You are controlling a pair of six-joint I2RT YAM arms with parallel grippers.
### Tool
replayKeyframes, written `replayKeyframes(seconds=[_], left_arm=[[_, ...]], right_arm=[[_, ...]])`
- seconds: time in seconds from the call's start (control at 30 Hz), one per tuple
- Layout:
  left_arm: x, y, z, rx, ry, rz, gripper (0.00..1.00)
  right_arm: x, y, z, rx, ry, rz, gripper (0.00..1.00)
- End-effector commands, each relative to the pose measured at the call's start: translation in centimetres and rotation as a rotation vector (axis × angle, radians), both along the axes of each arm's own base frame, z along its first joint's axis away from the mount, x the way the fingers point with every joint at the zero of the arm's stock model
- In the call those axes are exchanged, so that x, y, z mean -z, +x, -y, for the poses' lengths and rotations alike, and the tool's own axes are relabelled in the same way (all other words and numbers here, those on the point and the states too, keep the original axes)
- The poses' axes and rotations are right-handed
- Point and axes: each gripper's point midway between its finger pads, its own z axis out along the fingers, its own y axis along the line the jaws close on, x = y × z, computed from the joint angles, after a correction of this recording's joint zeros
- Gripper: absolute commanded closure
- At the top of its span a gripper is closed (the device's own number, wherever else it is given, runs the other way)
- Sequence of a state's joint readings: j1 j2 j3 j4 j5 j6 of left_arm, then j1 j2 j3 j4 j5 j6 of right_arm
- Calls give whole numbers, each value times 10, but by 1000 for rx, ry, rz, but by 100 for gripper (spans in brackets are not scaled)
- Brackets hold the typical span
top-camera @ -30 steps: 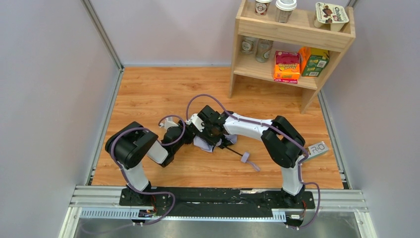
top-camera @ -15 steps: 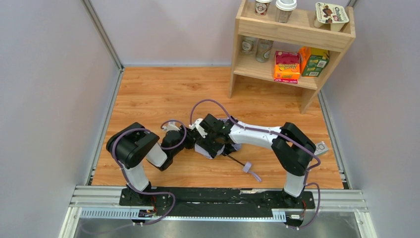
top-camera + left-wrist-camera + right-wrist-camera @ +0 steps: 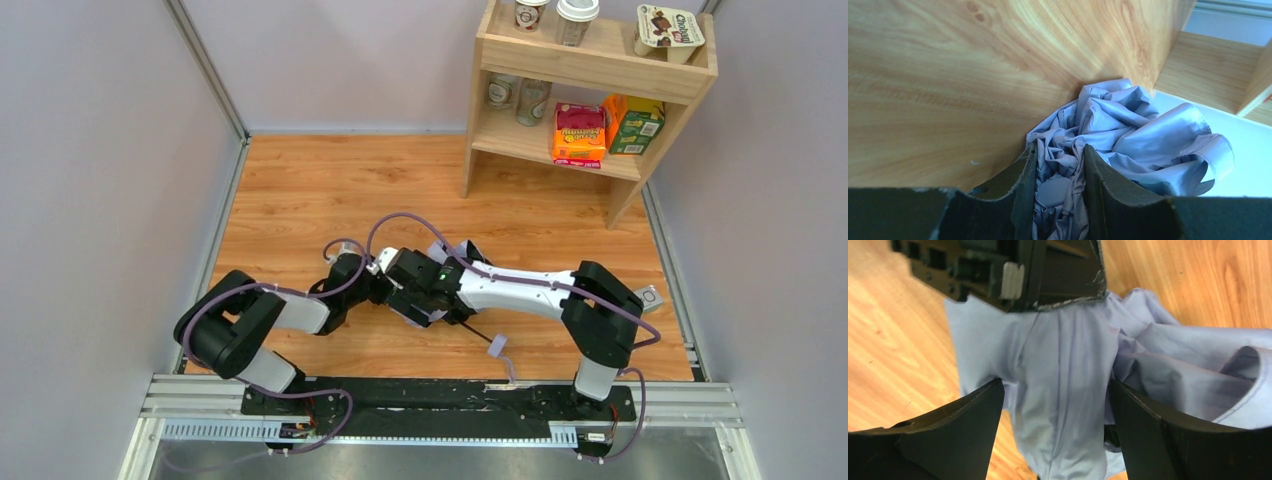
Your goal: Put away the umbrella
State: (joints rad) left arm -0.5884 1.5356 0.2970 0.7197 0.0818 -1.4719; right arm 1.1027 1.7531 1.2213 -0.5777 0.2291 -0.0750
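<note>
The umbrella lies crumpled on the wooden floor between my two grippers, its pale lavender fabric bunched up. Its slim black shaft runs out to the near right and ends in a pale tab. In the left wrist view, my left gripper is shut on a wad of the fabric. Seen from the right wrist, my right gripper stands open with its fingers astride a fold of the fabric. The left gripper's black body is just beyond it.
A wooden shelf stands at the back right, holding cups, jars and two boxes. Grey walls close in the left, back and right sides. A small grey block lies near the right arm's elbow. The metal rail runs along the near edge.
My right gripper has opened off the fabric. Both wrists have edged slightly nearer to the rail, the left arm stretching lower, and the umbrella's shaft and tab have followed slightly.
</note>
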Motion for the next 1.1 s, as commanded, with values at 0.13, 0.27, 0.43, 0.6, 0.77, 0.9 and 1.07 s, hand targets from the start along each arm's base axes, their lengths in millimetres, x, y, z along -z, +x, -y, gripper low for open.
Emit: replayKeyframes(seconds=[0.13, 0.27, 0.43, 0.6, 0.77, 0.9, 1.07], left_arm=[[15, -26, -22, -13, 200, -260, 100], [8, -28, -22, -27, 179, -277, 100], [-3, -28, -25, -51, 162, -269, 100], [-6, -29, -35, -76, 186, -232, 100], [-23, -22, -43, -60, 213, -80, 51], [-45, -16, -59, -73, 224, 87, 24], [-69, -20, -66, -45, 211, 247, 23]], right_arm=[[35, 4, 8, 25, -56, 65, 20], [60, -6, 19, 48, -79, 21, 31], [95, -28, 29, 94, -52, -87, 63], [107, -40, 23, 84, -4, -165, 90], [96, -46, 9, 36, 120, -314, 100], [83, -52, 4, -1, 243, -476, 100], [66, -49, -2, -28, 370, -619, 100]])
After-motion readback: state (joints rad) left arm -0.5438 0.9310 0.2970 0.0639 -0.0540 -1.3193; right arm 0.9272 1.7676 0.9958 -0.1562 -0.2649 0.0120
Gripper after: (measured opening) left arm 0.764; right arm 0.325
